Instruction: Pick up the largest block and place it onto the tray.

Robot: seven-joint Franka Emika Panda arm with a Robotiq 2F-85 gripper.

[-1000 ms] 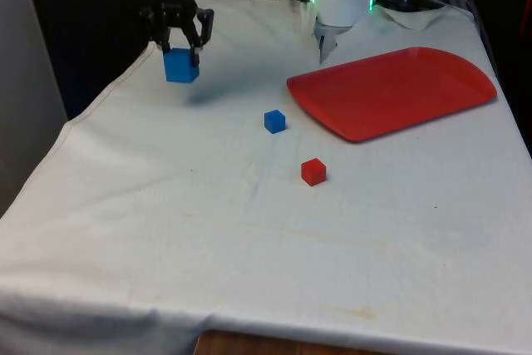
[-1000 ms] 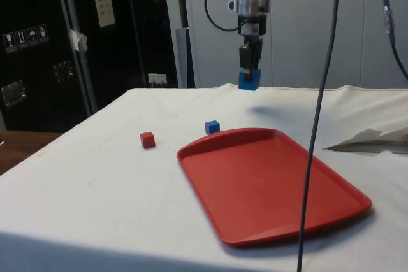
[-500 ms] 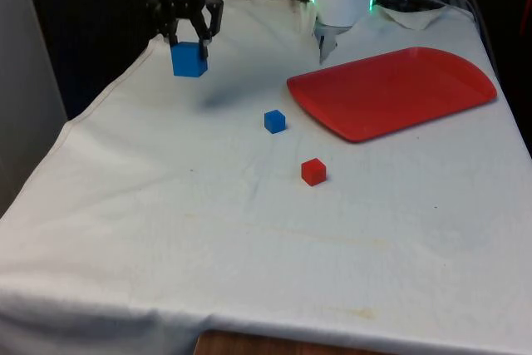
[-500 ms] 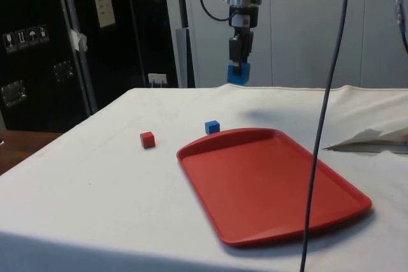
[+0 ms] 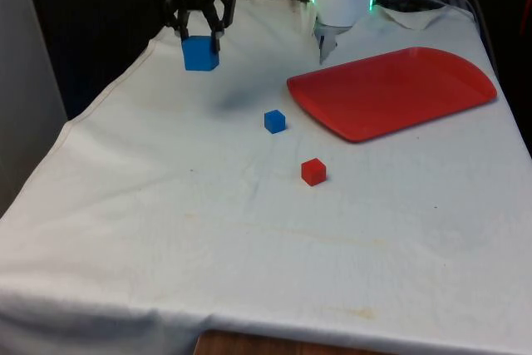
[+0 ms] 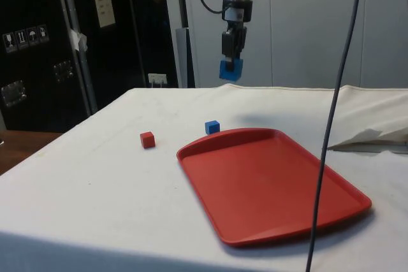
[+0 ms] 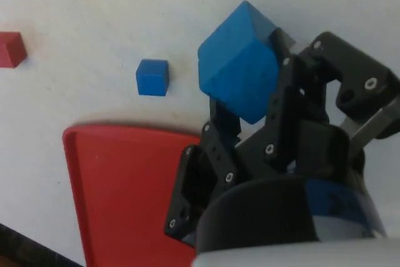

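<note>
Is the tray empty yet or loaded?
Empty. The tray is bare; the gripper holds the big block above the cloth.

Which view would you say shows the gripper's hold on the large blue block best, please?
The wrist view: the large blue block sits close up, pinched by the gripper. The front and side views show it held well above the cloth, small and distant.

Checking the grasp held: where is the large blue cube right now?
The large blue cube hangs in the gripper above the white cloth, toward the front view's left of the small blue cube and the red plastic tray.
</note>
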